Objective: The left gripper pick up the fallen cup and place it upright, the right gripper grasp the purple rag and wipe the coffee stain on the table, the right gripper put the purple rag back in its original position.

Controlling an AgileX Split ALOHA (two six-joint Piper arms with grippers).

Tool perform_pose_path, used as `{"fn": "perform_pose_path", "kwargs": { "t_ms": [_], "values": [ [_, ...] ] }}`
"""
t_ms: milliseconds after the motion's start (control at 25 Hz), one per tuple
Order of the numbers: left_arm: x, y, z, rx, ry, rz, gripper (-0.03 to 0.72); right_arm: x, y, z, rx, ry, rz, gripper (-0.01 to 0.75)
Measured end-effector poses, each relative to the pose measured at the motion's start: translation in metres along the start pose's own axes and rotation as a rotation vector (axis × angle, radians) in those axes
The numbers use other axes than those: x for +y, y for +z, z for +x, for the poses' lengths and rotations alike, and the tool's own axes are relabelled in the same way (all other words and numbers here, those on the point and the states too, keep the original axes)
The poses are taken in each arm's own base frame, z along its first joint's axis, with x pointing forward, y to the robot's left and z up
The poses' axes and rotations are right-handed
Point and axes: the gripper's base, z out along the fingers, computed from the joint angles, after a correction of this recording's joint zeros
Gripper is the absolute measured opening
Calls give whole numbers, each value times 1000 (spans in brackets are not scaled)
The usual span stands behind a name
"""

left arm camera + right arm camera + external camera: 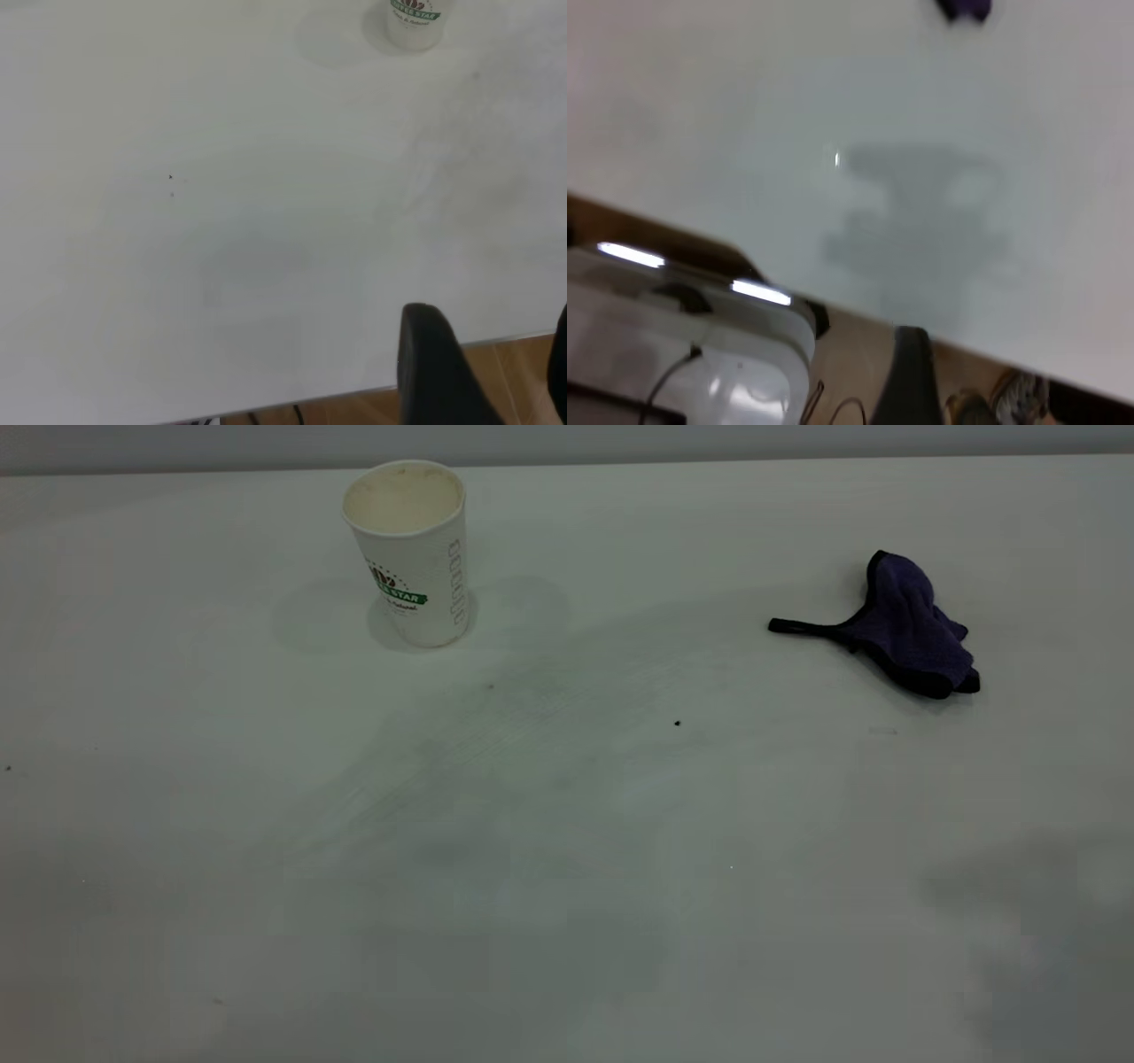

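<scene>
Cup (409,549) stands upright at counter (567,921) far left; purple rag (912,627) lies crumpled far right, soft, light, likely best pinched at its bunched middle; no brown puddle visible; both end effectors' states: left partly open, right fully open.

The worktop (567,921) lies open across nearly its whole spread, with only two things standing on it. The cup (410,549) stands upright near the far edge, left of centre, and blocks passage there. The purple rag (908,627) lies bunched at the far right, its thin strap reaching toward the middle, well apart from the cup. Between them runs a broad bare lane, marked only by faint smears and a tiny black speck (678,724), neither an obstacle. The whole near half is bare. The left hand (483,372) hangs at the near edge, clear of both things.
</scene>
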Motion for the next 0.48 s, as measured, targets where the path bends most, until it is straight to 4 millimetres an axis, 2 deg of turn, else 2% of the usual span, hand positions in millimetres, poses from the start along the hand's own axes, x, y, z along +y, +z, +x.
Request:
{"fn": "perform_pose_path", "kwargs": {
  "t_ms": [80,240,480],
  "values": [
    [0,0,0,0,0,0,382,1,0,29,-6,-4,12,691],
    [0,0,0,0,0,0,382,3,-3,79,-144,29,23,680],
    [0,0,0,0,0,0,382,5,-5,131,-320,119,65,664]
  ]
}}
